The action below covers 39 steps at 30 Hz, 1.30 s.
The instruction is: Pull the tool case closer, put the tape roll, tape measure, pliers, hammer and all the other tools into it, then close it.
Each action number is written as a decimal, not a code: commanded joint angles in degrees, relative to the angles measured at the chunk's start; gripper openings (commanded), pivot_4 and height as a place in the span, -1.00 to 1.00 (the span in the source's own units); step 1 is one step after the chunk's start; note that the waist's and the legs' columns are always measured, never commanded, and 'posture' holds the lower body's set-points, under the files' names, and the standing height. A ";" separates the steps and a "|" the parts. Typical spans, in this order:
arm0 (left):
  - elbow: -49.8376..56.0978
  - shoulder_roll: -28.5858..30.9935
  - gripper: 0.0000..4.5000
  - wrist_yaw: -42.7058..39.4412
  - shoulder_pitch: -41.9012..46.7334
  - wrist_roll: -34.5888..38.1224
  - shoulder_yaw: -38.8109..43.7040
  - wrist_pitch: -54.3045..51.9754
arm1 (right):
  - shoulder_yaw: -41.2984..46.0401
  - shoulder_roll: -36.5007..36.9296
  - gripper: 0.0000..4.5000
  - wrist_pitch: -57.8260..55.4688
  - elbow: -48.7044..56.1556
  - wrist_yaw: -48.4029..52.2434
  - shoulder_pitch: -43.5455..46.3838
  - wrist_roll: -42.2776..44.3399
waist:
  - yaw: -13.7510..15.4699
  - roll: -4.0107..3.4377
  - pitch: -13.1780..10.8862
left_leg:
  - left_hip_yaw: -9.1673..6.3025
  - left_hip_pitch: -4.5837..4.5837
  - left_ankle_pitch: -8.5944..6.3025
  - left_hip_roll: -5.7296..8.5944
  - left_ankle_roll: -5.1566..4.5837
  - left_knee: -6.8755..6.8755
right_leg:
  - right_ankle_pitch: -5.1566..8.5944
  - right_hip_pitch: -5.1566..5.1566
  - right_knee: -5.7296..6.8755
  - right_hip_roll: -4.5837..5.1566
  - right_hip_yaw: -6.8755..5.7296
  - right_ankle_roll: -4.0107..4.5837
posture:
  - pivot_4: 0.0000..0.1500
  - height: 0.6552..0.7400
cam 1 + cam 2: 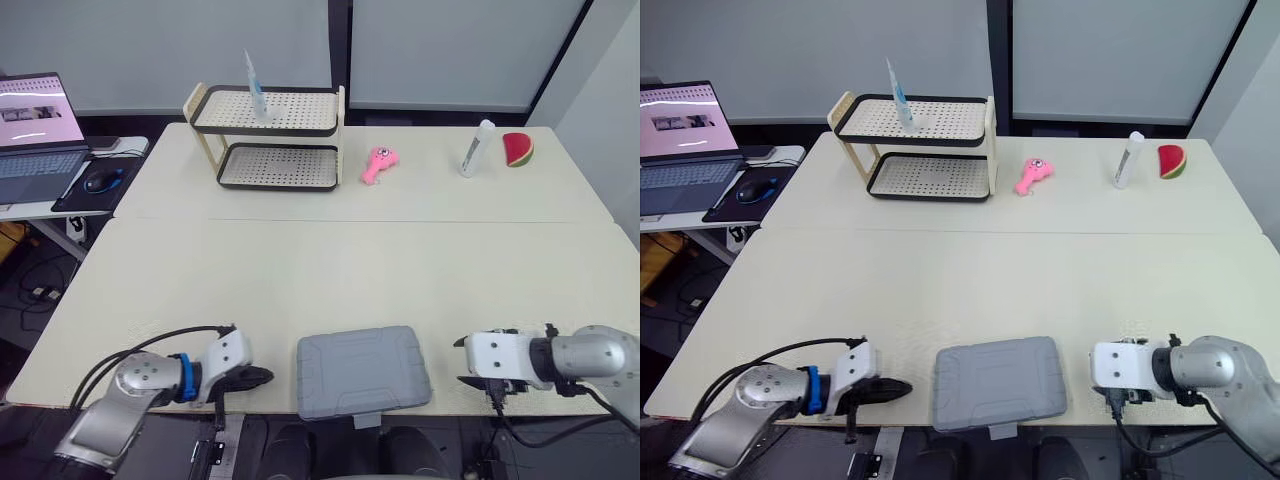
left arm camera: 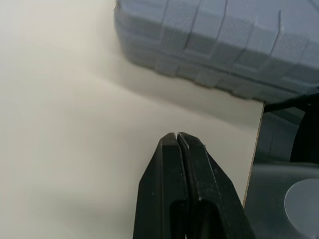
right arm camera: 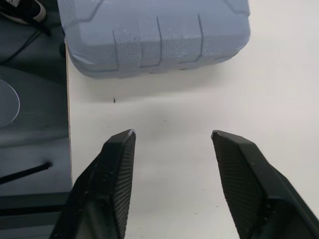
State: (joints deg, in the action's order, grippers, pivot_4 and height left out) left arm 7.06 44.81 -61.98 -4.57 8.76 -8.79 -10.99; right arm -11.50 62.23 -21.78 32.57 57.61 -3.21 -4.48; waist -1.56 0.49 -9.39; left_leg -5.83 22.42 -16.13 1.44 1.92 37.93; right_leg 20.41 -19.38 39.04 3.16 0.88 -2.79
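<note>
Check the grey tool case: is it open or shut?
Shut. The tool case lies flat with its ribbed lid down on the base, and no interior shows.

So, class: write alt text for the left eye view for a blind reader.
A closed grey tool case lies at the near edge of a cream table, between the robot's left tool and right tool. Across the table: a two-tier rack, pink toy, white tube, watermelon slice.
</note>
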 commanded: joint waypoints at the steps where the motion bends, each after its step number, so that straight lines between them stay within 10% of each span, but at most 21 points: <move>1: 2.96 -1.54 -1.00 1.45 2.54 -2.02 -2.98 -1.97 | -4.66 -2.72 -0.17 -0.36 -0.51 -0.45 2.53 -3.48 | 0.00 0.00 0.00 | 0.00 0.01 0.00 0.00 0.00 0.01 | 0.00 -0.01 0.02 0.00 -0.01 0.00 | 1.00 0.74; 13: 3.21 -6.40 -1.00 1.13 11.16 -4.85 -9.90 -6.16 | -10.67 -10.07 -1.00 -6.38 0.55 2.63 7.57 -3.99 | 0.16 0.01 0.00 | -0.04 0.01 0.00 0.06 0.01 0.04 | 0.00 0.00 0.03 0.00 -0.04 0.00 | 1.00 0.74; 39: 1.73 -5.94 -1.00 -0.68 13.93 -5.75 -9.79 -6.24 | -5.79 -5.23 -1.00 -9.86 3.39 4.35 3.94 -2.24 | 0.07 0.01 0.00 | -0.04 0.03 0.01 0.10 0.01 0.07 | 0.00 0.01 0.02 0.02 -0.05 0.00 | 1.00 0.74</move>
State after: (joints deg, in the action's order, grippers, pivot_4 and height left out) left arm 6.18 38.73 -61.96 9.12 1.40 -19.72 -18.31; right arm -19.08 56.62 -32.11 33.51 62.13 0.56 -7.80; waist -1.49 0.50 -9.38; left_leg -5.87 22.46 -16.13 1.54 1.93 37.99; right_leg 20.41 -19.37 39.06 3.18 0.83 -2.79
